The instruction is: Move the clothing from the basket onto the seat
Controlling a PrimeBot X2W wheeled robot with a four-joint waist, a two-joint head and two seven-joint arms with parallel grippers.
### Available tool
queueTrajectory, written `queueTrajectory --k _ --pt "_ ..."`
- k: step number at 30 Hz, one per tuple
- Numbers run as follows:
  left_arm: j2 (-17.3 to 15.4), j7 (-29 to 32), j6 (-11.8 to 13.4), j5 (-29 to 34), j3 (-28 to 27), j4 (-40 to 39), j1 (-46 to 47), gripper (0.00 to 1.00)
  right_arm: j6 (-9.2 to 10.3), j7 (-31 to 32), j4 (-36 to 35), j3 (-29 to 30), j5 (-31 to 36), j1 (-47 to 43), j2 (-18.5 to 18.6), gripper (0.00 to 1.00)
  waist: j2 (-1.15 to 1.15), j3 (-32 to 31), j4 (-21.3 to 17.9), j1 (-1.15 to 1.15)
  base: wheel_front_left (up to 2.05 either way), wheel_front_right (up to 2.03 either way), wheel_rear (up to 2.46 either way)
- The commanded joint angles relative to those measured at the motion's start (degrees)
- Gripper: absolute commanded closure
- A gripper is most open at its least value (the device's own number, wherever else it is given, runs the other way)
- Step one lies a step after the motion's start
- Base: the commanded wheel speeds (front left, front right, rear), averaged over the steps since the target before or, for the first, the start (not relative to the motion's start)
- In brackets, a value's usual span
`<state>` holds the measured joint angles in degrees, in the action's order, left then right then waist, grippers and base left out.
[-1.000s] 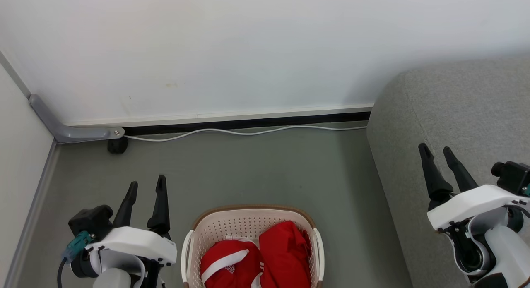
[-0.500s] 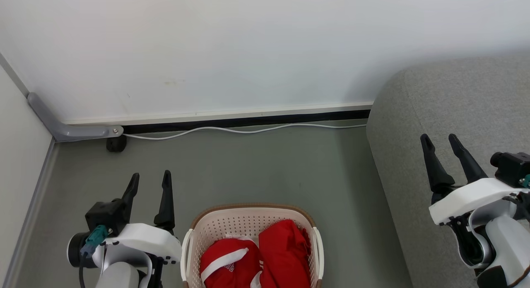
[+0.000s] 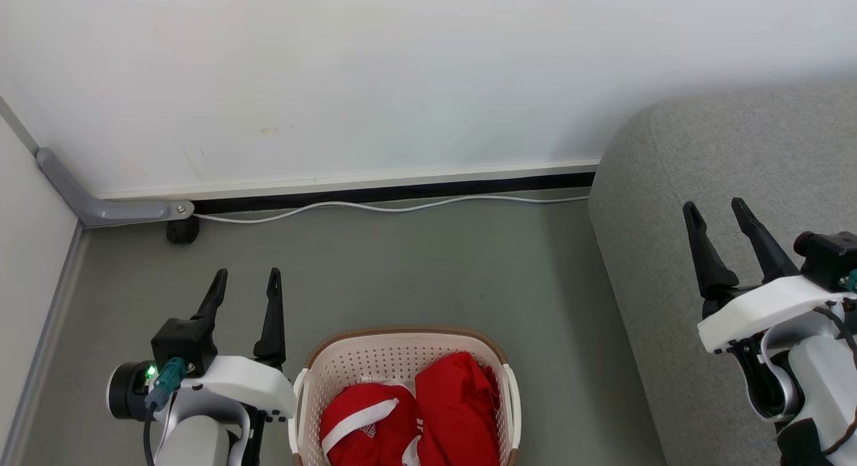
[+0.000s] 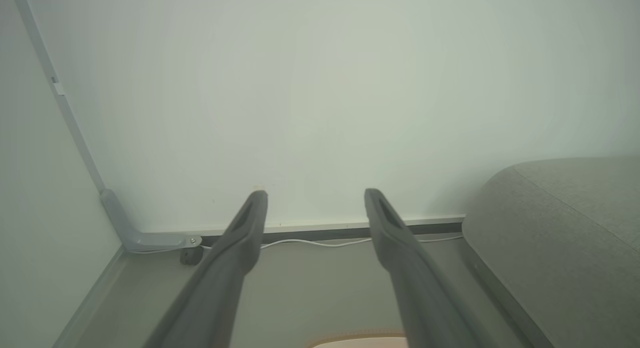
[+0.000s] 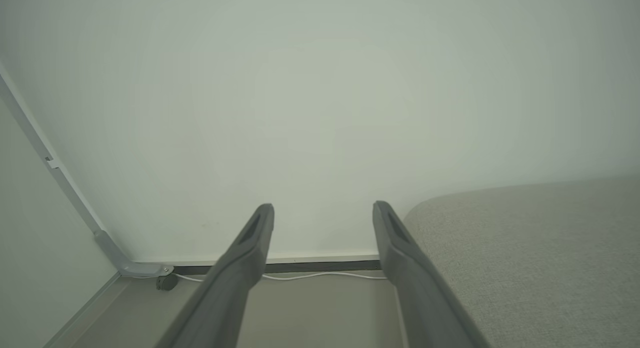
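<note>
The clothing (image 3: 455, 406) lay bundled inside the basket (image 3: 375, 359), soft bright red fabric heaped in two mounds. The mound on the basket's left side was crossed by a broad white band with a trace of white lettering under it. The mound on the right side was plainer, with thin white stripes near its lower edge. The basket was cream-white and perforated, with a brown rim and a white handle on each side, and it stood on the grey floor (image 3: 435, 265). The seat (image 3: 736, 151), a large grey upholstered bulk with a rounded edge, rose to the right of the basket, apart from it, with a strip of floor between them. The left gripper (image 3: 246, 275) hung just left of the basket above the floor, its two dark fingers pointing toward the wall (image 3: 402, 84); they stood spread, with nothing between them and touching nothing. The right gripper (image 3: 715, 206) was well to the right of the basket, over the seat, its fingers likewise parted and empty, clear of the fabric. Beyond the basket, a white cable (image 3: 402, 207) ran along the foot of the wall.
</note>
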<state>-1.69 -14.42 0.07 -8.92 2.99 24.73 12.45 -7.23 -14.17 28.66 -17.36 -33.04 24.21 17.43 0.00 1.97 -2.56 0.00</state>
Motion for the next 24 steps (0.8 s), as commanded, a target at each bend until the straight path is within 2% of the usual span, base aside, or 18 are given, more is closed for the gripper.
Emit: queueTrajectory --k 1,10,24 --pt "-1.19 -0.58 0.58 0.38 -1.70 -1.40 2.83 0.00 -0.25 -0.83 -1.06 -0.70 0.51 1.34 0.88 0.00 0.00 -0.04 -0.05 0.00 0.00 0.00 0.00" --pt "-1.19 -0.58 0.96 -0.67 -0.88 -1.20 2.88 0.00 -0.25 -0.83 -2.04 0.59 0.69 1.73 1.33 0.00 0.00 1.55 -0.06 0.00 0.00 0.00 0.00" --pt "-1.19 -0.58 2.67 -5.38 5.54 2.17 3.75 0.00 -0.25 -0.83 -6.01 2.60 0.33 3.21 2.75 0.00 0.00 6.86 -0.53 0.00 0.00 0.00 0.00"
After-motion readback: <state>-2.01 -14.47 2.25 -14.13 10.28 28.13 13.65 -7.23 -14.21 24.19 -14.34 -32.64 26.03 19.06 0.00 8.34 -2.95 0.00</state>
